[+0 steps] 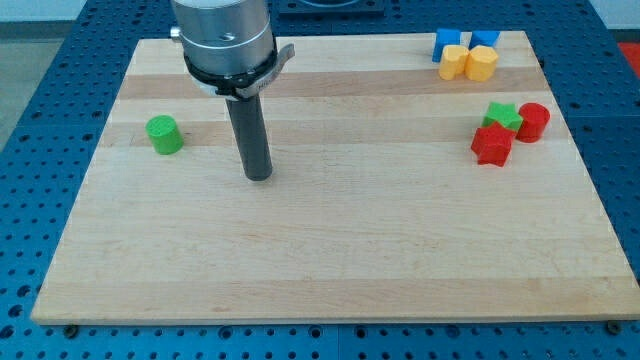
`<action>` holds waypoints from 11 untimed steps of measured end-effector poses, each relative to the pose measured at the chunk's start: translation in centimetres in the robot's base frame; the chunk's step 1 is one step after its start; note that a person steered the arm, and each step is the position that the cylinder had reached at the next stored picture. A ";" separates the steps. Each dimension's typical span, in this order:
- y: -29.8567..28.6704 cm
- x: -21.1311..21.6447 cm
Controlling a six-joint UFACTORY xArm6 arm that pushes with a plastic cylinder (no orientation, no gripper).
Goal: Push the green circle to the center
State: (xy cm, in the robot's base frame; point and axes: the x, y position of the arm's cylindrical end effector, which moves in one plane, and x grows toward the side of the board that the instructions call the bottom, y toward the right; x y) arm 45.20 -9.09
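My tip (259, 176) right of green circle (164, 134)

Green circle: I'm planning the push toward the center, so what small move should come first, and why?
Probably swing my tip round to the view's left of the green circle. It now stands on the circle's right, apart from it, so pushing from here would drive the circle away from the center.

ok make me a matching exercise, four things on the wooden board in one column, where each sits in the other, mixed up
Things:
1. green circle block
2. my tip, the dark rod's lower end
3. blue and yellow blocks
4. red blocks with the green star block

Places:
A. view's top right corner
B. view's left, alone
C. right edge, below the top corner cluster
D. left of centre, to the right of the green circle, apart from it

Pairs: 1-B, 2-D, 3-A, 4-C
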 end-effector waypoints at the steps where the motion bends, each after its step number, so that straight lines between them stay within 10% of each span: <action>1: -3.4 0.5; 5: -21.1 -4.9; 11: -5.7 -7.3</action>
